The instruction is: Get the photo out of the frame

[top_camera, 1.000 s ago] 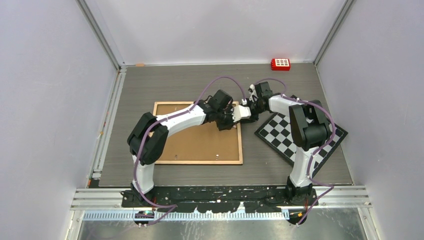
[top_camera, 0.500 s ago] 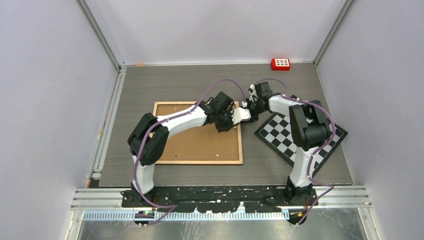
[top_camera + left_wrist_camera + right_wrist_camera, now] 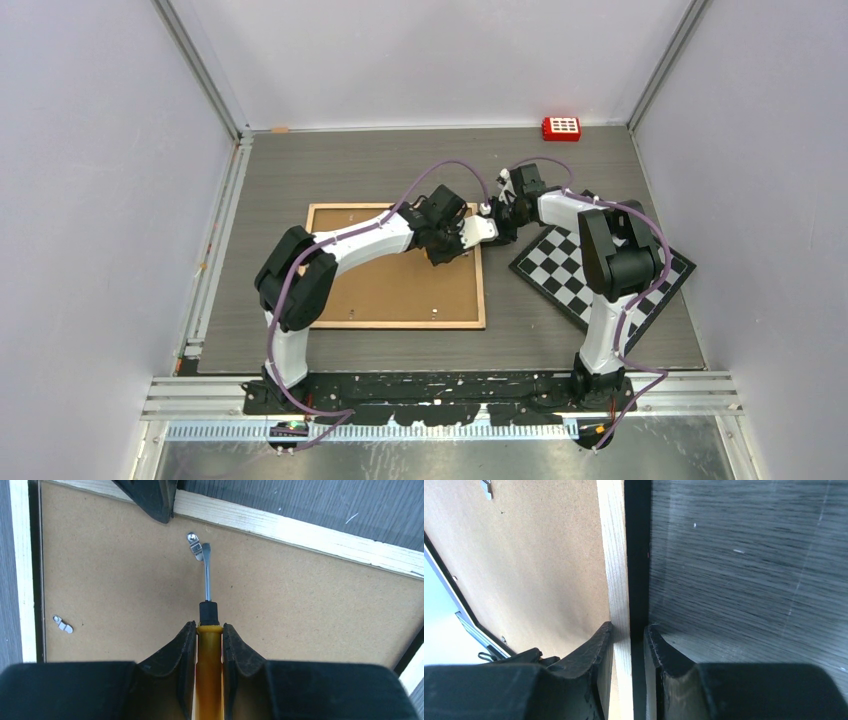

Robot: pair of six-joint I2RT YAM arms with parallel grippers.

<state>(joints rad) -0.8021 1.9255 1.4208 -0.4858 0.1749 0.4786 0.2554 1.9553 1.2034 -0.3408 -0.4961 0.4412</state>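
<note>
I find the frame (image 3: 400,290) lying face down on the bench (image 3: 400,165), brown backing up; the photo is hidden from me. The right fingers (image 3: 605,635) are clamped on the frame's right wood rim, near the far corner. The left fingers (image 3: 192,632) are clamped on a screwdriver (image 3: 209,650), its tip at a metal clip (image 3: 196,545) just inside that rim. A checkerboard (image 3: 560,280) lies just right of the frame.

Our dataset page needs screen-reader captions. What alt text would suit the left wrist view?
The left hand grips a yellow-handled screwdriver, its tip against a small metal tab on the brown backing board of the frame, near its pale wood rim. A second tab lies at the left.
</note>
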